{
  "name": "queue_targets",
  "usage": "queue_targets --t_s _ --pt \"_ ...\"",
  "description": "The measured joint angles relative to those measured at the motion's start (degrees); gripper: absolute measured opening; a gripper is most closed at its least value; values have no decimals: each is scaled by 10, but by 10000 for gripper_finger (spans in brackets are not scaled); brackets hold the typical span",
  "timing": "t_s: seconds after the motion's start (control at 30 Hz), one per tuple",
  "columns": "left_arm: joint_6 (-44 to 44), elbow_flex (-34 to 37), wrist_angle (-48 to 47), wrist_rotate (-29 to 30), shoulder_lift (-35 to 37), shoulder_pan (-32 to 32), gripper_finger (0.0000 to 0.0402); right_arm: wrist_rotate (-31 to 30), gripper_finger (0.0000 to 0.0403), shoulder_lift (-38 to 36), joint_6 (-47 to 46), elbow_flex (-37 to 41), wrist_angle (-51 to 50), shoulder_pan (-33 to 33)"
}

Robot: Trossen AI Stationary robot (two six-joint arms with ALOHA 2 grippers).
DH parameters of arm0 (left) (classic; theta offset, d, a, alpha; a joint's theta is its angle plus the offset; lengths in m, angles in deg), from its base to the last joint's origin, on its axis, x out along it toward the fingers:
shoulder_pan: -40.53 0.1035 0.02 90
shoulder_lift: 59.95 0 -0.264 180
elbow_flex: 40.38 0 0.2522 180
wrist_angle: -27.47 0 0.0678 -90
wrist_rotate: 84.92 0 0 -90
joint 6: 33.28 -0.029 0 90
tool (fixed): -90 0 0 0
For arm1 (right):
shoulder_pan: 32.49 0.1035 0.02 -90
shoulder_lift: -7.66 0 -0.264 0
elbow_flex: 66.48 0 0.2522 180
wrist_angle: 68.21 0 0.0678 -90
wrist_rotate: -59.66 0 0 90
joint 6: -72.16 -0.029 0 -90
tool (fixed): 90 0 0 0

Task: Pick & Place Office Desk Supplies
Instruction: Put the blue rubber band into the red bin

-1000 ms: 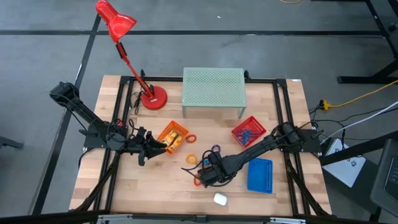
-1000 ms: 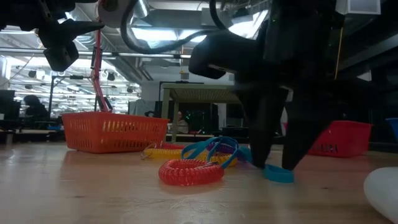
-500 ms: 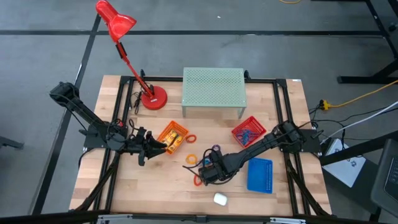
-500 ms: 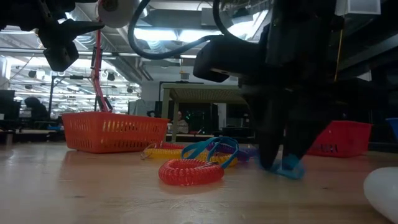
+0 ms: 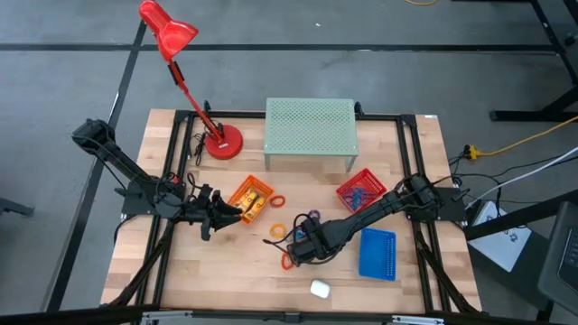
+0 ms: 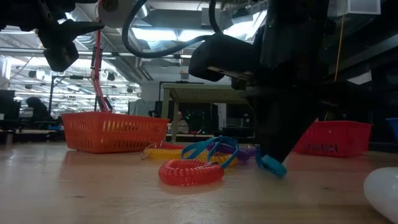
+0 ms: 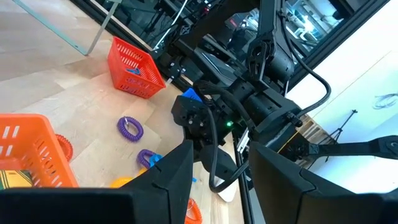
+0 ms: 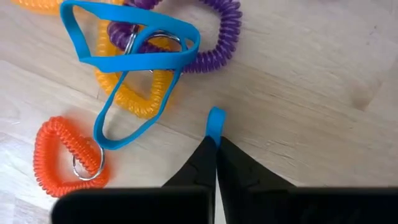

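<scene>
My right gripper [image 8: 216, 148] is shut on a small blue loop [image 8: 216, 121] at the table's near middle, beside a tangle of loops: a long blue band [image 8: 134, 46], a yellow coil [image 8: 134, 93], a purple coil [image 8: 211, 43] and an orange-red coil [image 8: 65, 155] lying flat on the wood. My left gripper [image 7: 221, 186] hovers open near the orange basket [image 5: 250, 199], which holds yellow things. The red basket [image 5: 361, 190] and the blue basket [image 5: 377, 254] stand on the right. My right gripper pinches the small blue loop between its two fingertips, coming from above and pointing down. A short stretch of the loop [image 8: 216, 124] sticks out past the tips. In the low view the loop [image 6: 272, 165] slants below the fingers; whether its lower end touches the table, I cannot tell.
A pale green mesh riser [image 5: 310, 131] stands at the far middle and a red desk lamp [image 5: 194, 81] at the far left. A white lump [image 5: 320, 289] lies near the front edge. An orange ring [image 5: 276, 200] lies beside the orange basket.
My right gripper has shut on the small blue loop. The loop lay flat between the open fingers and now stands tilted, one end raised in the fingertips. My left gripper has kept still.
</scene>
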Motion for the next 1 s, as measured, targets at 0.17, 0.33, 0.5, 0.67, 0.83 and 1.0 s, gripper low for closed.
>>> queue_targets --t_s 0.17,0.33,0.5,0.67,0.83,1.0 --pt "-1 0 0 0 0 0 152 -60 2 -41 -23 5 -8 4" --pt "-3 0 0 2 0 0 152 -108 1 -112 -37 2 -44 6" --pt "-5 0 0 4 0 0 152 -171 1 -178 -45 0 -102 9" --pt "-5 0 -2 7 0 1 152 -188 0 -213 -60 1 -193 7" --pt "-5 0 -2 10 0 1 152 -190 0 -232 -69 1 -277 0" --pt "0 0 -1 6 0 1 152 -196 0 -256 -71 0 -354 -10"
